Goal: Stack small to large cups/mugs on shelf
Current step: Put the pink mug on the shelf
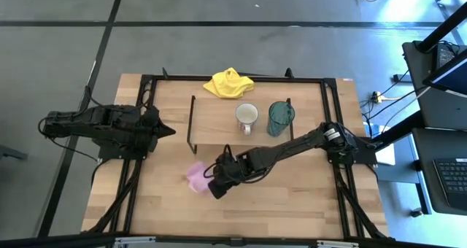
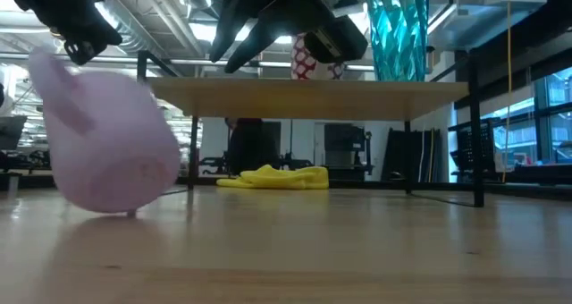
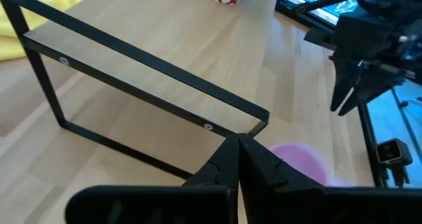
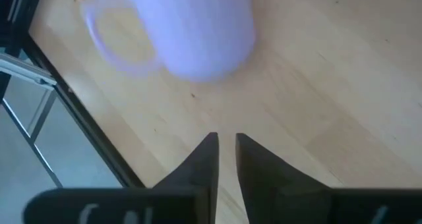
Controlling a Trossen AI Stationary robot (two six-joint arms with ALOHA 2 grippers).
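Observation:
The small pink mug [image 1: 195, 176] sits tilted on the table in front of the shelf, blurred in the low view [image 2: 107, 152] and in the right wrist view [image 4: 191, 33]. My right gripper [image 1: 214, 181] is just to its right; its fingers [image 4: 225, 141] stand a narrow gap apart and hold nothing. The white-cream mug [image 1: 246, 117] and the teal cup [image 1: 279, 118] stand upright on the shelf [image 1: 215, 128]. My left gripper [image 1: 171, 130] is shut and empty at the shelf's left end.
A yellow cloth [image 1: 228, 84] lies on the table behind the shelf. A dark metal frame [image 1: 332, 102] runs along the table's edges. Bare tabletop lies in front of the shelf, to the right of the pink mug.

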